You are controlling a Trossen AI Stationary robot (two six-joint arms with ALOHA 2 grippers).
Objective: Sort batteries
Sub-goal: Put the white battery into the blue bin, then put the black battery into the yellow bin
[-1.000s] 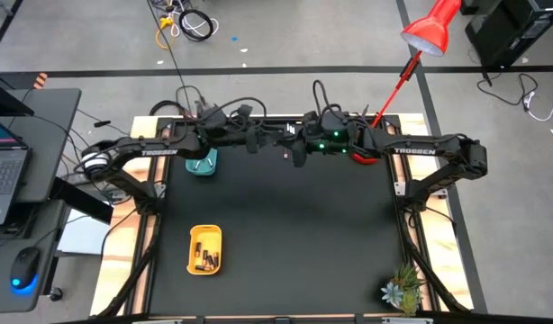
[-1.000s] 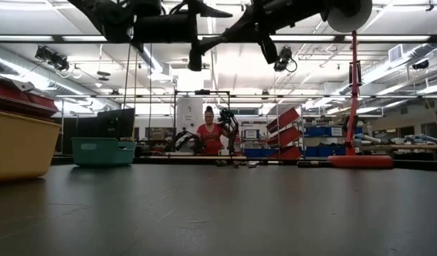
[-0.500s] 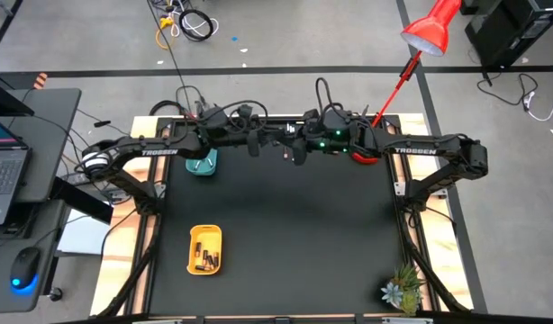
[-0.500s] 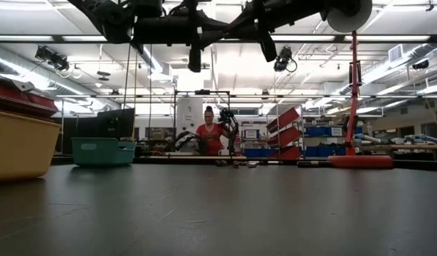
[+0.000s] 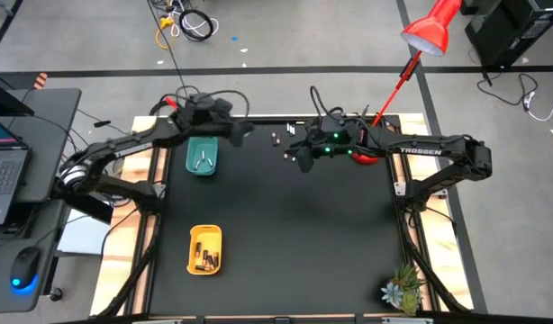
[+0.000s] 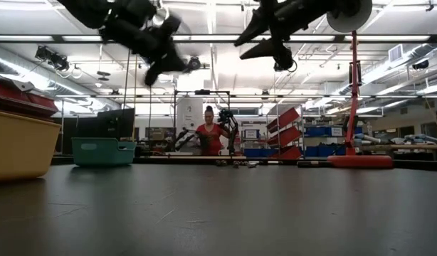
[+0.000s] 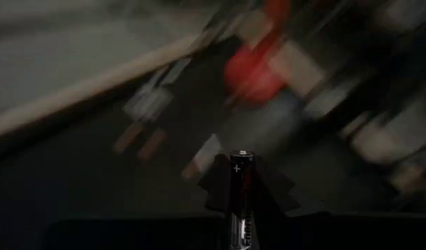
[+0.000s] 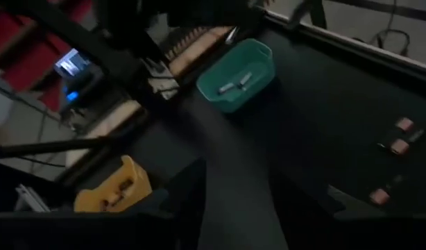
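My left gripper (image 5: 243, 131) pinches a battery (image 7: 241, 198) above the mat's far edge, near the teal tray (image 5: 202, 156). My right gripper (image 5: 294, 153) hangs spread beside loose batteries (image 5: 282, 135). More batteries lie in the yellow tray (image 5: 204, 248). A red lamp (image 5: 427, 30) stands behind.

left claw (image 5: 243, 131) has swung away clutching a battery (image 7: 241, 196).
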